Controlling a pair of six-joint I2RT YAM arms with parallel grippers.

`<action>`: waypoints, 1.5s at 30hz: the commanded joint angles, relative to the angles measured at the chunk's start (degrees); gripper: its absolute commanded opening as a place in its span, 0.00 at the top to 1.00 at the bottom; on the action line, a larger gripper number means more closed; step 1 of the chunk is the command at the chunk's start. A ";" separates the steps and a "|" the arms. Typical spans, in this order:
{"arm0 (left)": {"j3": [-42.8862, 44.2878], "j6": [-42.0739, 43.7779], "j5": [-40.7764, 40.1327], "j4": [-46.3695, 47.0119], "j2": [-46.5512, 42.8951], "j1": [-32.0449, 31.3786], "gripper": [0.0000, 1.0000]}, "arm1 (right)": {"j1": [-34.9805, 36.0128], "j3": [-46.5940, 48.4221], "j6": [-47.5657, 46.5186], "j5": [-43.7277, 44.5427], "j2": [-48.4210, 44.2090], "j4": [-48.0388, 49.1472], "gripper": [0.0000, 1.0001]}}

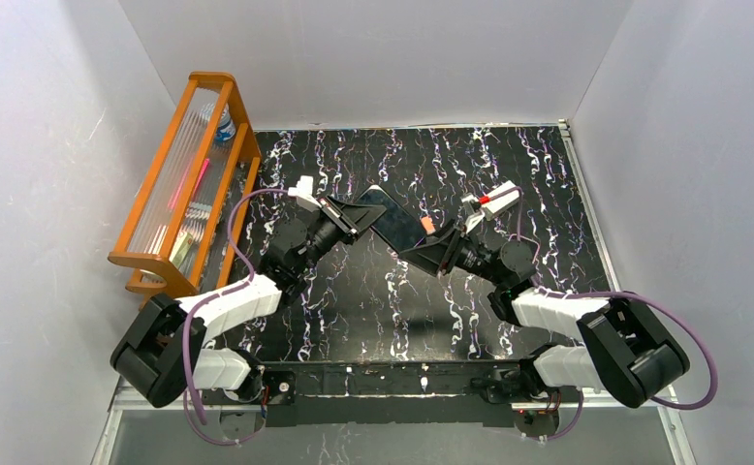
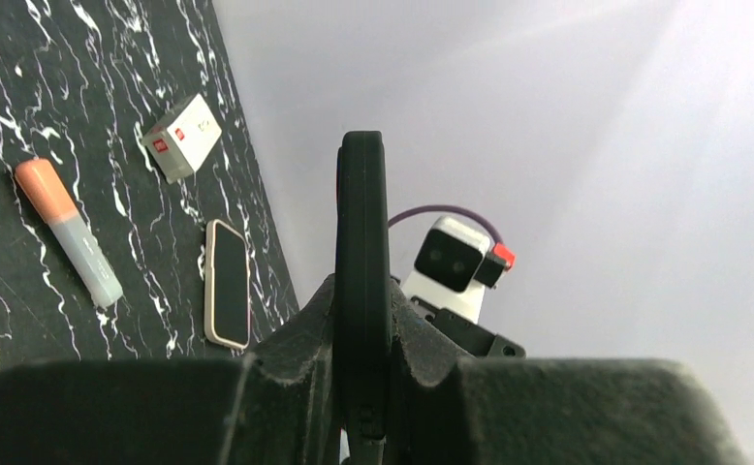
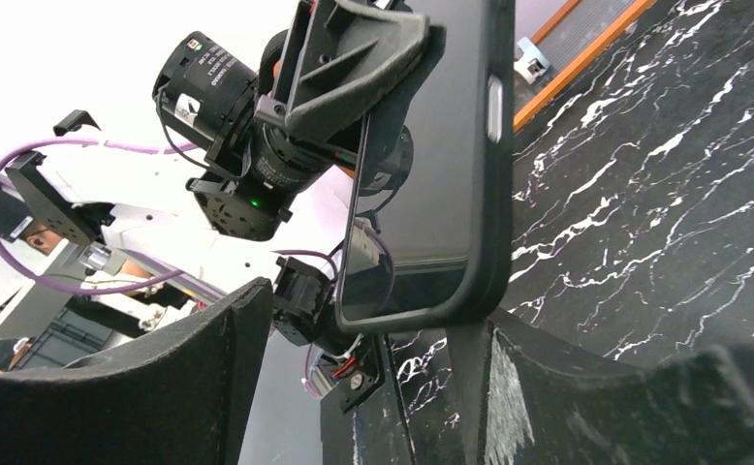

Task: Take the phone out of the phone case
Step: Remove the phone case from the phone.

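Spread right gripper [image 3: 363, 325] straddles the free end of the black-cased, glossy dark phone [image 3: 426, 165]; my left gripper [image 1: 361, 221] clamps the far end. Long axis runs gripper to gripper.

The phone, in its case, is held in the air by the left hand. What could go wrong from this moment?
1. Only the left hand is shut on the cased phone; the right hand stands open around one corner. A slip would likely drop it onto the table.
2. The left hand seems to pinch case and phone together, so a pull may move both and not separate them.
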 commanded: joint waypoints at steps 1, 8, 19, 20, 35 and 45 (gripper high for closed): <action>-0.59 -1.06 -5.78 6.18 -4.07 0.35 1.00 | 1.71 -0.16 -0.35 0.14 0.70 5.41 0.28; -0.97 -1.69 -5.56 6.66 -4.22 0.35 1.00 | 1.98 0.67 0.95 -0.75 2.36 8.25 0.48; -1.36 -4.01 -5.31 7.14 -4.39 0.35 1.00 | 2.17 2.01 2.19 1.28 4.21 10.35 0.57; -1.34 -4.10 -5.41 7.18 -4.39 0.35 1.00 | 2.17 2.08 2.53 1.71 4.53 10.70 0.57; -4.03 -10.07 -7.57 7.59 -4.44 0.35 1.00 | 2.35 2.48 0.16 0.39 8.59 14.78 0.96; -3.89 -16.46 -5.89 6.36 -2.66 0.35 1.00 | 2.40 6.51 -13.14 -8.18 6.74 4.83 0.99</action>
